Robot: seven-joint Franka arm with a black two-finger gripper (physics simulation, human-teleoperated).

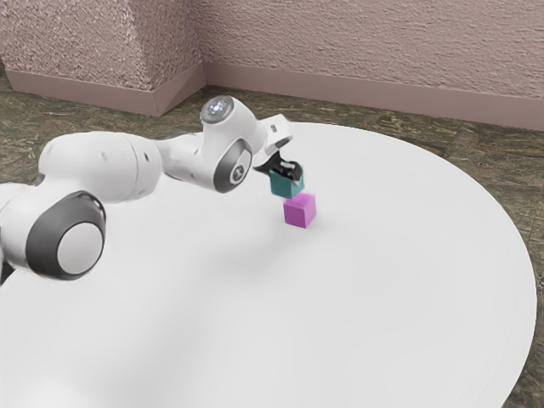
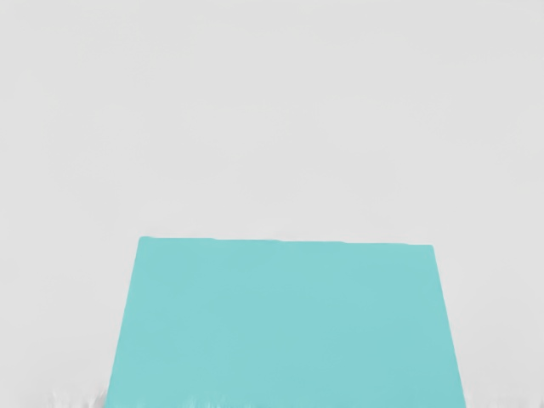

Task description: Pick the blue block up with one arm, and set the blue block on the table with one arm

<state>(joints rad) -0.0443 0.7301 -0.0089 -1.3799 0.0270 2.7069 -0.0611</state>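
The black gripper (image 1: 288, 172) reaches down over the table and is shut on the blue block (image 1: 286, 186), a teal cube whose lower part shows beneath the fingers. In the wrist view the same blue block (image 2: 285, 327) is large and pale turquoise at the lower edge, just under my hand. How high it hangs above the table is hard to judge.
A magenta block (image 1: 299, 211) stands on the round white table (image 1: 365, 289), just below the blue block in the exterior view; whether the two touch I cannot tell. A pinkish wall (image 1: 357, 42) runs behind the table.
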